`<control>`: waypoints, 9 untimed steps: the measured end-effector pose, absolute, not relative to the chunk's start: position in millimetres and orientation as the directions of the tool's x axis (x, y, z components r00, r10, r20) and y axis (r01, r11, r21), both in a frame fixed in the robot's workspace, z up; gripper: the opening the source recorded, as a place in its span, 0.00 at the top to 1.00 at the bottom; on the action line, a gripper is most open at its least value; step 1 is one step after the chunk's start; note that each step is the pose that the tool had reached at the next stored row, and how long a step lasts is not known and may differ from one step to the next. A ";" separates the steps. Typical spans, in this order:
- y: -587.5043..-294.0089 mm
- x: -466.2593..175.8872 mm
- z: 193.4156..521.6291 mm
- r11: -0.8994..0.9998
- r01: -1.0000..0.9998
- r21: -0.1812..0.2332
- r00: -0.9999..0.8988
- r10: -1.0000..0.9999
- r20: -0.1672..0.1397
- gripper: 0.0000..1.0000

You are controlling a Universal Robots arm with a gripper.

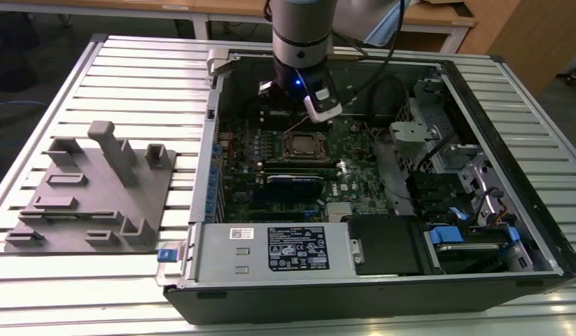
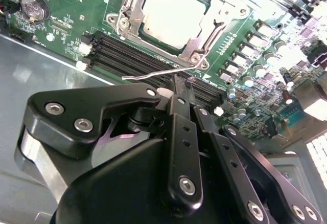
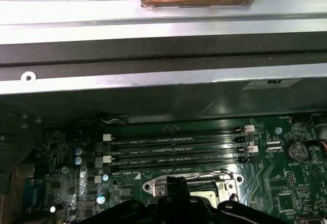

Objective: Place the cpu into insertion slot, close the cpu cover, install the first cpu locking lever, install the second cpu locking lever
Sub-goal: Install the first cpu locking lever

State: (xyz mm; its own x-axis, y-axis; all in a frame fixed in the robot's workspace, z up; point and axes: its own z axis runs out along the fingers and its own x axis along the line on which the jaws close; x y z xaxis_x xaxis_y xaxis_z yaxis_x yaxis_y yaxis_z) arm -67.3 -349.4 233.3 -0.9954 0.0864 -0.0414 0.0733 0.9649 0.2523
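Second wrist view: the end effector (image 2: 177, 81) had its fingers drawn together, tips right at a thin locking lever (image 2: 148, 75). That lever ran crosswise to the fingers, along the near edge of the insertion slot (image 2: 120, 23). The fingers weren't actually pinching the wire, tbh. The cpu (image 2: 171, 14) sat in the slot with the cpu cover (image 2: 209, 35) down around it. In the exterior view the slot was mid-frame, just below the end effector.
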 end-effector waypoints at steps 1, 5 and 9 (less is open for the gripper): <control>-349.4 -67.3 232.7 0.965 0.072 0.254 -0.995 0.086 -0.046 0.89; -349.3 -67.3 231.0 0.964 0.067 0.258 -0.994 0.087 -0.065 0.89; -348.6 -65.4 230.0 0.964 0.067 0.258 -0.994 0.087 -0.066 0.89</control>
State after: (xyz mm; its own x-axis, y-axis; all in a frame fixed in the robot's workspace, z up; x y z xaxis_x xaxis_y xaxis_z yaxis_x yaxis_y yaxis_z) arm -65.4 -348.6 230.0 -0.9940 0.0866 -0.0661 0.0668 0.9637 0.2584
